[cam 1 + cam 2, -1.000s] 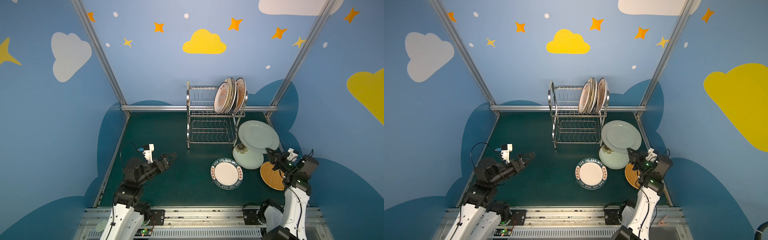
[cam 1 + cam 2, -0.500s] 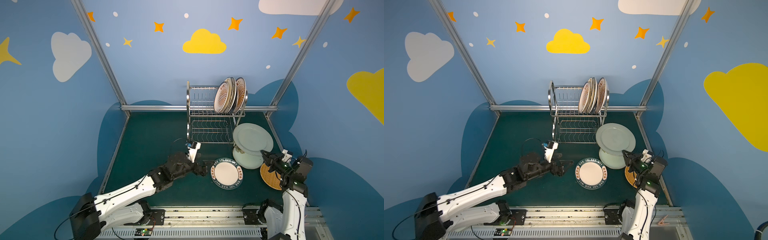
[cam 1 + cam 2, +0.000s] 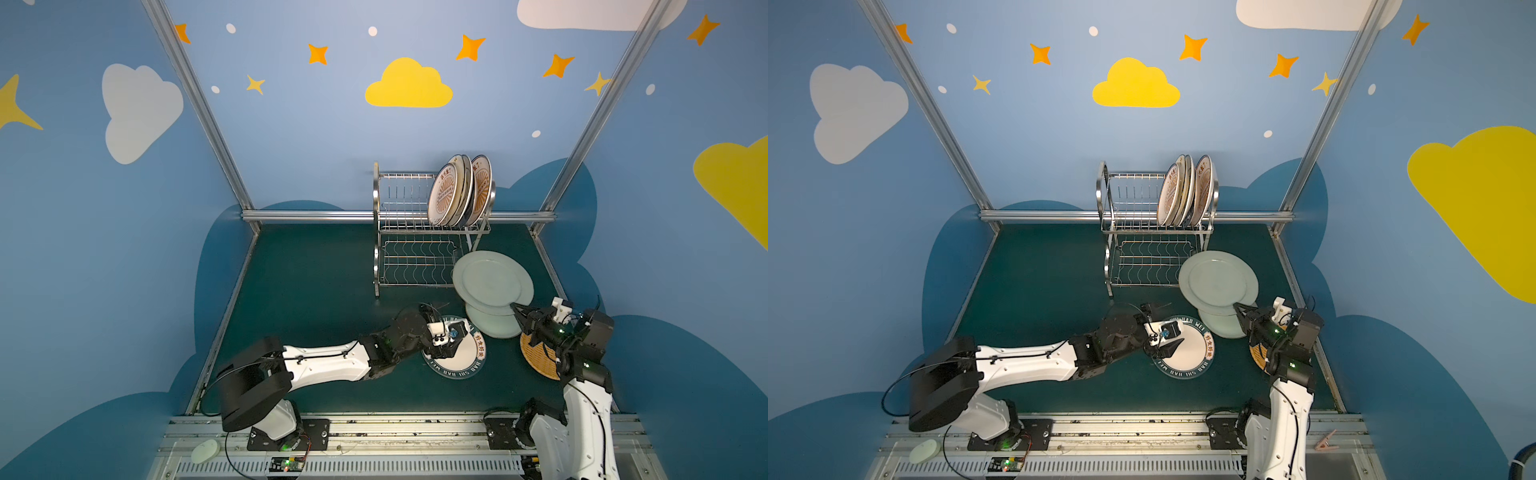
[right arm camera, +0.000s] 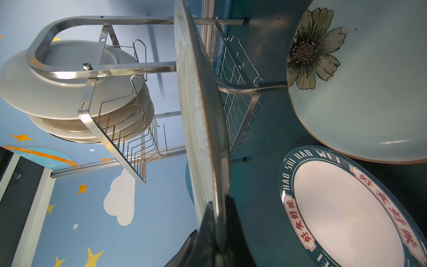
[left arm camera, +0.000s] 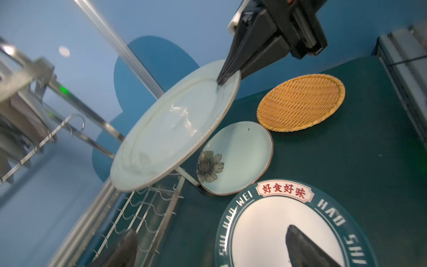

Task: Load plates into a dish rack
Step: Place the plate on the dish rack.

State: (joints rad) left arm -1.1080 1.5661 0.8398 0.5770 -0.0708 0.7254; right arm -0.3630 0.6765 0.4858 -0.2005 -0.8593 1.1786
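Pinching the rim of the pale green plate (image 3: 490, 276), the right gripper (image 3: 515, 309) holds it raised, its far edge just beside the lower tier of the dish rack (image 3: 415, 249); the left gripper (image 3: 442, 338) hangs spread wide, the green-lettered plate (image 3: 469, 357) directly beneath it

In both top views the right arm (image 3: 582, 361) covers much of the woven plate (image 3: 538, 363), and the pale green plate (image 3: 492, 282) hides most of the flowered plate (image 3: 490, 327). In the left wrist view the left gripper (image 5: 211, 231) and the lettered plate (image 5: 261, 231) run off the picture's edge. There the dish rack (image 5: 25, 76) is blurred, so we cannot count the racked plates (image 5: 20, 131).
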